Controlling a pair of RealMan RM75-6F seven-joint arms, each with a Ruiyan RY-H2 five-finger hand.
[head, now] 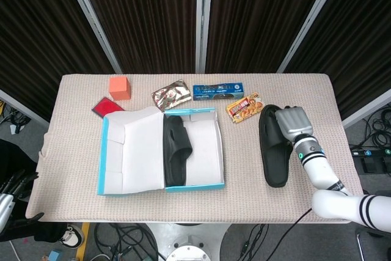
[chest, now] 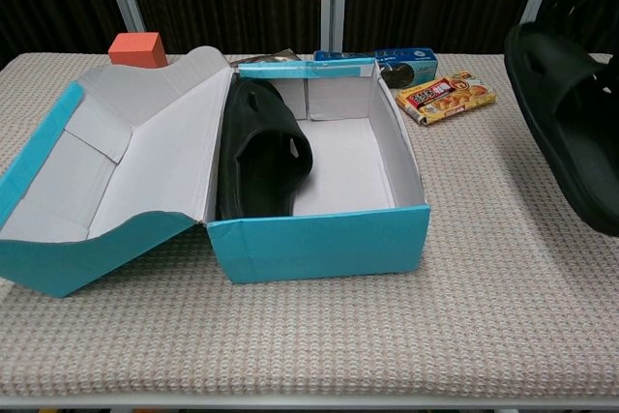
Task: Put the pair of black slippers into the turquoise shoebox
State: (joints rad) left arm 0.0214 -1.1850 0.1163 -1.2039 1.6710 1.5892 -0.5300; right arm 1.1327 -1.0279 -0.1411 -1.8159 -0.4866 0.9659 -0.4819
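Head view shows the right robot hand (head: 294,123) gripping the second black rubber slipper (head: 273,147) (lifted, lengthwise front-to-back), with the open turquoise cardboard shoebox (head: 208,181) lying to its left.

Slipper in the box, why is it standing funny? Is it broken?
Not broken. The slipper in the box stands on its edge, leaning against the left wall of the turquoise shoebox instead of lying flat. No damage shows.
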